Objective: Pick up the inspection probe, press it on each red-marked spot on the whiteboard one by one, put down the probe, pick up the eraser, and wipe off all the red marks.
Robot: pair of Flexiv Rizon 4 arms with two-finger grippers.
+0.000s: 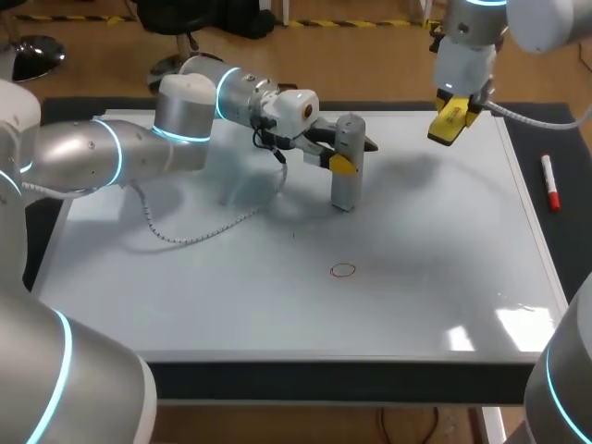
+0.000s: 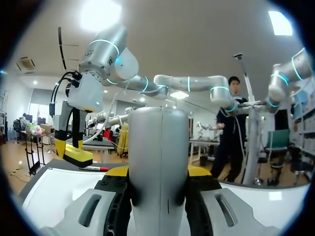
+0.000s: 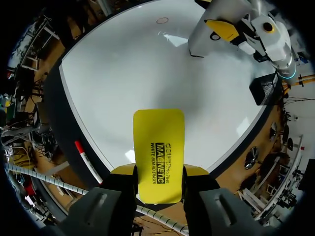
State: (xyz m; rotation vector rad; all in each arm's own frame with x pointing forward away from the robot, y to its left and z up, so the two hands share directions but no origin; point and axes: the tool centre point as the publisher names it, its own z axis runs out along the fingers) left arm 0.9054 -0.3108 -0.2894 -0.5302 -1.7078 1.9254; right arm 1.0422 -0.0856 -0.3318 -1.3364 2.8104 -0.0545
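Observation:
The grey inspection probe (image 1: pixel 348 171) is held upright with its lower end in the air above the whiteboard (image 1: pixel 185 287), well behind the one red circle mark (image 1: pixel 343 270). My left gripper (image 1: pixel 339 163) is shut on it from the side. In the left wrist view the probe (image 2: pixel 158 157) fills the gap of that gripper (image 2: pixel 158 172). My right gripper (image 1: pixel 453 116) hangs above the board's far right corner, shut on the yellow eraser (image 1: pixel 449 123). From the right wrist, the eraser (image 3: pixel 158 147) sits in the gripper (image 3: pixel 158 169), with the probe (image 3: pixel 209 27) and the red mark (image 3: pixel 162 20) far ahead.
A red marker pen (image 1: pixel 550 183) lies on the dark mat right of the whiteboard; the right wrist view shows the pen (image 3: pixel 87 161) beside the board's edge. A white coiled cable (image 1: pixel 199 231) trails from my left arm across the board.

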